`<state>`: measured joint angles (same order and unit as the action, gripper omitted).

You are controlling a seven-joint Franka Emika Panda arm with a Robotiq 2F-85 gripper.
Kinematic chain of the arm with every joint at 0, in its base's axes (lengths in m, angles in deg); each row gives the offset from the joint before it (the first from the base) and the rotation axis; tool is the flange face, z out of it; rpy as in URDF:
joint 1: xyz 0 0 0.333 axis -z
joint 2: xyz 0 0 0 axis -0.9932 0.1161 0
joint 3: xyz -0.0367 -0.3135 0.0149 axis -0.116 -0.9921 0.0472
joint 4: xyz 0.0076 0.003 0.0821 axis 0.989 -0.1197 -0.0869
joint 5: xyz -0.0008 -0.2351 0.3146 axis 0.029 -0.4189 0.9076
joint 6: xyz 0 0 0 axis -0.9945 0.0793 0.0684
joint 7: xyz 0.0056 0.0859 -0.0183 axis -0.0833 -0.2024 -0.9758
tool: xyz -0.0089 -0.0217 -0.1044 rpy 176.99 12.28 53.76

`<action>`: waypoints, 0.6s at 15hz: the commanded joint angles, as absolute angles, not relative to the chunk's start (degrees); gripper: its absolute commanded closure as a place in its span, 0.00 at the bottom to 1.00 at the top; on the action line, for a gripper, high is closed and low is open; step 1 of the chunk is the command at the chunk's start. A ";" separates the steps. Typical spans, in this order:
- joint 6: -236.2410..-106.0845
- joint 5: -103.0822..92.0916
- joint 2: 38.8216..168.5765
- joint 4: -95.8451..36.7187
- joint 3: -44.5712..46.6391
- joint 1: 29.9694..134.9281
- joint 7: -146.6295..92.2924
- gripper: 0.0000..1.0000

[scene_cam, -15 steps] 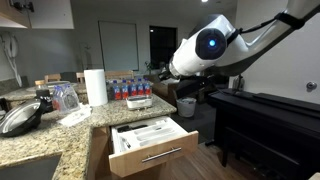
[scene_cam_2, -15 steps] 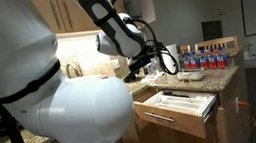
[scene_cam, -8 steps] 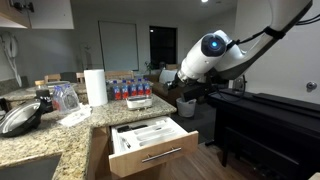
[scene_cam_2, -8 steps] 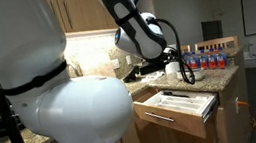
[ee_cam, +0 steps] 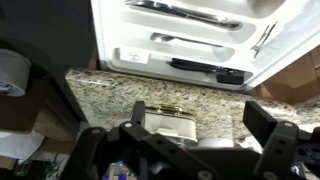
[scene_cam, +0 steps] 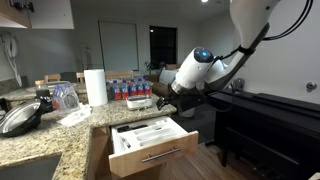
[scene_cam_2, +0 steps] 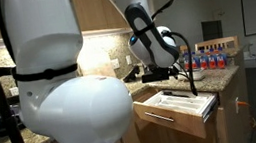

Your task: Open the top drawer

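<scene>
The top drawer (scene_cam: 152, 143) is standing pulled well out from the front of the granite table (scene_cam: 55, 140), with its slim silver bar handle (scene_cam: 161, 155) facing the room. Both exterior views are showing the white cutlery tray (scene_cam_2: 181, 101) inside it at a slant. Only the wrist view is looking steeply down into the tray, where cutlery is lying lengthwise in the compartments. That view is also showing the strip of table just behind the drawer and a white box (ee_cam: 170, 122) sitting on it.

An exterior view is taking in the paper towel roll (scene_cam: 95, 86) and the pack of water bottles (scene_cam: 130, 90) on the table beyond the drawer, and a black piece of furniture (scene_cam: 265, 120) off to the drawer's side. In an exterior view the robot's bulky white base (scene_cam_2: 73, 109) is filling the foreground beside the drawer.

The arm (scene_cam: 245, 40) is reaching down from high above the drawer and bending at a wrist marked by a blue ring. The tool (scene_cam: 168, 93) is hanging over the open drawer, to one side of the white box and clear of the handle. In the wrist view its dark fingers (ee_cam: 268, 128) are standing wide apart, released.
</scene>
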<state>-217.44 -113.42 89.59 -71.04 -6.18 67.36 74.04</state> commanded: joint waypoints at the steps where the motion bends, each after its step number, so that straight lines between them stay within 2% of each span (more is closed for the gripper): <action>1: -228.10 -114.06 91.54 -67.16 -6.84 68.70 75.62 0.00; 3: -228.84 -112.16 92.23 -67.56 -7.95 68.86 75.21 0.00; 4: -226.85 -103.08 92.05 -70.95 -3.33 74.88 65.08 0.00; 5: -225.86 -100.43 92.77 -72.16 -3.09 75.82 63.87 0.00; 6: -225.63 -105.06 94.41 -71.51 -7.11 72.22 69.66 0.00; 9: -225.20 -103.42 98.61 -74.50 -8.78 72.79 68.03 0.00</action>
<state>-225.88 -105.04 95.21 -72.24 -7.28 72.86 68.56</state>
